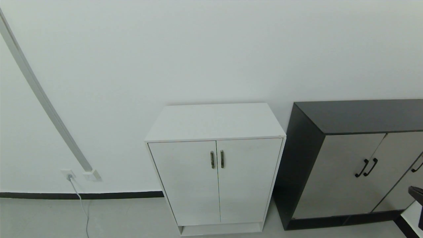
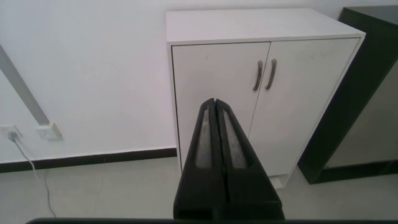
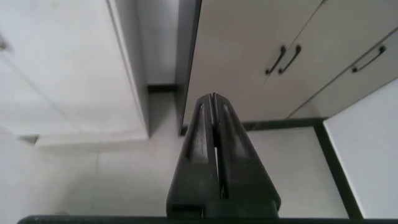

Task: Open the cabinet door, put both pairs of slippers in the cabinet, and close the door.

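A small white two-door cabinet (image 1: pixel 214 121) is seen standing against the white wall (image 1: pixel 165 49). Both doors are shut, with two dark vertical handles (image 1: pixel 212 159) side by side at the middle seam. A larger black cabinet with grey doors (image 1: pixel 357 116) is placed just beside it, on the right. The left gripper (image 2: pixel 215 103) is closed on nothing, facing the white cabinet's front, well apart from it. The right gripper (image 3: pixel 212 97) is also closed and empty, above the grey floor (image 3: pixel 124 180) in front of the black cabinet.

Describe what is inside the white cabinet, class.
The white cabinet has both doors shut, their handles side by side at the middle. The doors cover the whole inside, so its contents cannot be told.
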Motion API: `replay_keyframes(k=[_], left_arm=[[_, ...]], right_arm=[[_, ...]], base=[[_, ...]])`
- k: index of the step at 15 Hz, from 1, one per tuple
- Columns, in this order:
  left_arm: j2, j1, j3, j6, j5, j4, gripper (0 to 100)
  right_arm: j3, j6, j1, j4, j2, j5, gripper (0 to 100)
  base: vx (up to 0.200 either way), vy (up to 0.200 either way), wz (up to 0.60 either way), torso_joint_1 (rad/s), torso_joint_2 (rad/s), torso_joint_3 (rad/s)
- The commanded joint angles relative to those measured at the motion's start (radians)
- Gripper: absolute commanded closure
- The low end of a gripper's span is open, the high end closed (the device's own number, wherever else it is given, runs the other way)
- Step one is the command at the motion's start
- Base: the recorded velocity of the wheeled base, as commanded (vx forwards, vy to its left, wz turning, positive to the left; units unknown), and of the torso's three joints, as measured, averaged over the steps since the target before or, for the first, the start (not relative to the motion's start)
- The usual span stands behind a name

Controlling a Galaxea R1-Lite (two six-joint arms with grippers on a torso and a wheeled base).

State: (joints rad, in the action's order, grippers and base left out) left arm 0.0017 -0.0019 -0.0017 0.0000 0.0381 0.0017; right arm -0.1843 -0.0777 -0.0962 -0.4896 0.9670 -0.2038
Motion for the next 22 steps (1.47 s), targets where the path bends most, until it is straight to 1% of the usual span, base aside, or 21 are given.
replay_keyframes(k=[1, 2, 4, 5, 6, 9, 14, 17, 19, 20, 22], left_arm=[[0.001, 0.0, 0.0, 0.0, 0.0, 0.0, 100], [0.001, 0.0, 0.0, 0.0, 0.0, 0.0, 100], [0.001, 0.0, 0.0, 0.0, 0.0, 0.0, 100], [0.001, 0.0, 0.0, 0.0, 0.0, 0.0, 100], [0.001, 0.0, 0.0, 0.0, 0.0, 0.0, 100], [0.001, 0.0, 0.0, 0.002, 0.0, 0.0, 100], [0.001, 0.0, 0.0, 0.0, 0.0, 0.0, 100], [0.001, 0.0, 0.0, 0.002, 0.0, 0.0, 100], [0.001, 0.0, 0.0, 0.002, 0.0, 0.0, 100], [0.001, 0.0, 0.0, 0.0, 0.0, 0.0, 100], [0.001, 0.0, 0.0, 0.002, 0.0, 0.0, 100]], right_arm=[[0.003, 0.001, 0.0, 0.137, -0.198, 0.027, 100], [0.003, 0.001, -0.002, 0.235, -0.28, 0.055, 100], [0.005, 0.001, -0.004, 0.307, -0.344, 0.078, 100], [0.014, 0.001, -0.004, 0.367, -0.389, 0.104, 100], [0.043, -0.001, -0.005, 0.404, -0.419, 0.119, 100], [0.112, 0.001, -0.011, 0.427, -0.476, 0.185, 100], [0.18, -0.001, -0.017, 0.428, -0.481, 0.21, 100], [0.181, -0.002, -0.02, 0.493, -0.534, 0.259, 100], [0.181, -0.002, -0.022, 0.494, -0.539, 0.261, 100], [0.181, -0.002, -0.017, 0.494, -0.548, 0.259, 100], [0.181, -0.001, 0.035, 0.494, -0.574, 0.258, 100]], base=[[0.0, 0.0, 0.0, 0.0, 0.0, 0.0], [0.0, 0.0, 0.0, 0.0, 0.0, 0.0], [0.0, 0.0, 0.0, 0.0, 0.0, 0.0], [0.0, 0.0, 0.0, 0.0, 0.0, 0.0], [0.0, 0.0, 0.0, 0.0, 0.0, 0.0], [0.0, 0.0, 0.0, 0.0, 0.0, 0.0], [0.0, 0.0, 0.0, 0.0, 0.0, 0.0], [0.0, 0.0, 0.0, 0.0, 0.0, 0.0], [0.0, 0.0, 0.0, 0.0, 0.0, 0.0], [0.0, 0.0, 0.0, 0.0, 0.0, 0.0], [0.0, 0.0, 0.0, 0.0, 0.0, 0.0]])
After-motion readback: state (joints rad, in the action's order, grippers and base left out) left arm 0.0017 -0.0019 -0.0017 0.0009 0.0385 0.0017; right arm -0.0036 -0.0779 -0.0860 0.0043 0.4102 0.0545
